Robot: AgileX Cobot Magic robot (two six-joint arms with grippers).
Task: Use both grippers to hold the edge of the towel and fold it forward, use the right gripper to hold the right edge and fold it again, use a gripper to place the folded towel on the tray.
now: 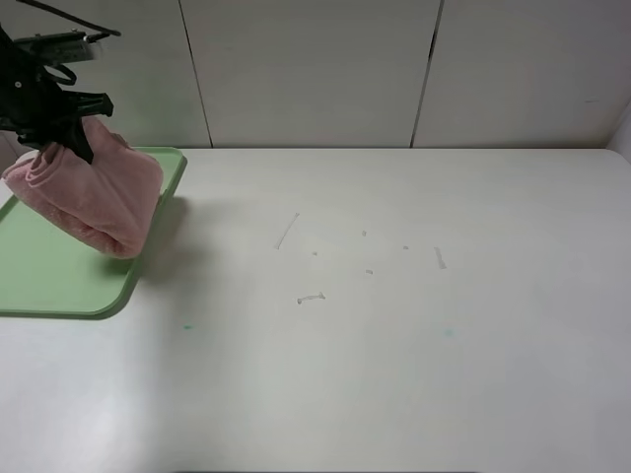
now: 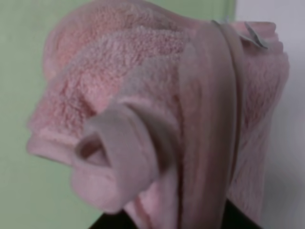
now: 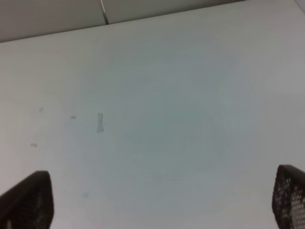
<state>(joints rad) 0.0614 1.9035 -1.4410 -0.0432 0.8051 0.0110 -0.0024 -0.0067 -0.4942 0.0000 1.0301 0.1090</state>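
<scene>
The folded pink towel [image 1: 94, 197] hangs in a bundle above the light green tray [image 1: 59, 281] at the far left of the table. My left gripper [image 1: 54, 143] is shut on the towel's top edge, with the black arm coming in from the upper left. In the left wrist view the towel [image 2: 157, 109] fills the picture with its hems and loop tag, the green tray [image 2: 24, 57] behind it. My right gripper [image 3: 162, 200] is open over bare white table, only its two black fingertips [image 3: 28, 200] showing. The right arm is out of the exterior high view.
The white table [image 1: 394, 325] carries a few small scuff marks [image 1: 311, 298] near its middle. A panelled white wall [image 1: 315, 69] runs along the far edge. The tray reaches the table's left side.
</scene>
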